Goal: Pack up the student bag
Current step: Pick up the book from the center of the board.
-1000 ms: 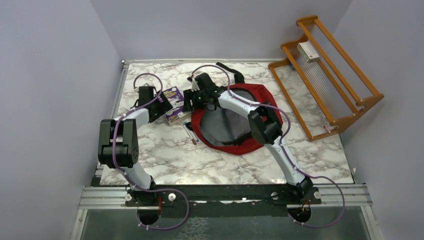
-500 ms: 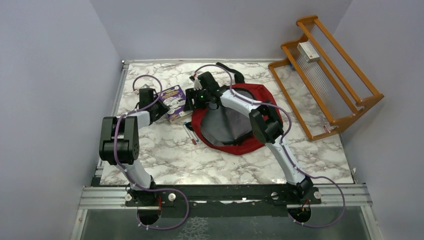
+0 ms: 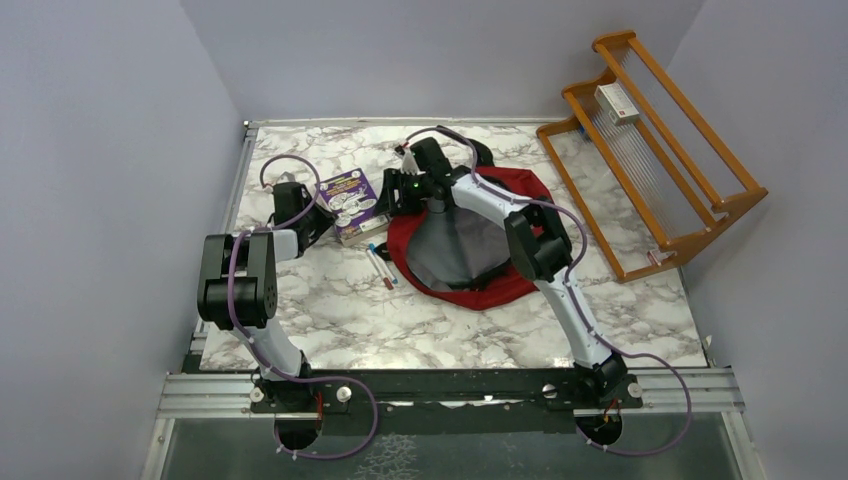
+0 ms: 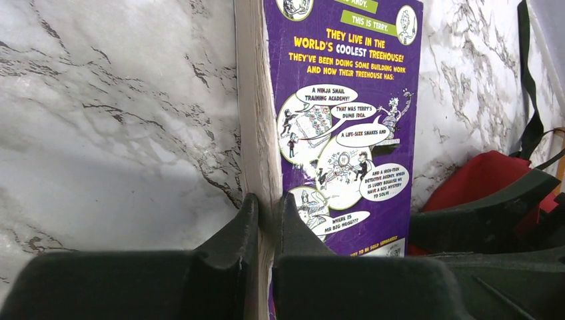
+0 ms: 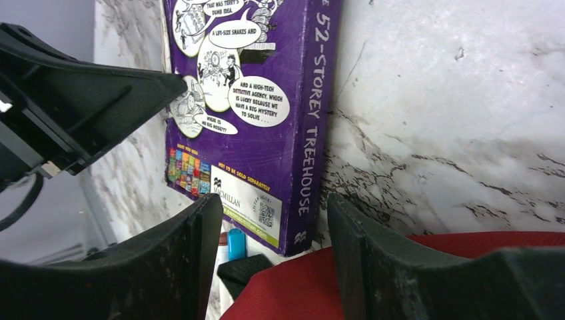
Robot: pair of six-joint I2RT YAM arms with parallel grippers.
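Top external view. Item: large red fabric backpack (image 3: 450,250) with grey lining. It lies flat with its mouth open on the marble-patterned table top (image 3: 330,320), immediately right of the purple paperback book (image 3: 348,205). Whether its rim touches the book cannot be told.

Handling, as judged:
- Soft, limp and light while unfilled; neither fragile nor slippery.
- The mouth will likely sag shut unless held up.
- Best hold is a pinched fold of the red rim on the book's side (a strap would do as well).

Tools: the left gripper (image 3: 322,216) sits at the book's left edge, across the book from the backpack. The right gripper (image 3: 388,198) sits at the book's right edge, over the backpack's rim. Also present are two thin pens (image 3: 380,265) just in front of the book and a wooden slatted rack (image 3: 650,160) far to the book's right, beyond the backpack.

Left wrist view. The left gripper (image 4: 266,203) has its jaws drawn together over the book's (image 4: 346,133) cream page edge, a sliver of which shows in the slit. Whether anything is pinched cannot be told. The backpack (image 4: 480,180) is seen as red fabric past the book's opposite edge, clear of these fingers, and a black strap (image 4: 528,80) runs beyond it.

Right wrist view. The right gripper (image 5: 273,207) has its jaws standing apart and holds nothing. The book's (image 5: 253,100) spine corner lies just ahead of the gap. Backpack (image 5: 286,293) fabric sits directly under the fingers (close enough for a rim pinch, by my estimate). A blue pen cap (image 5: 234,243) shows at the book's corner.
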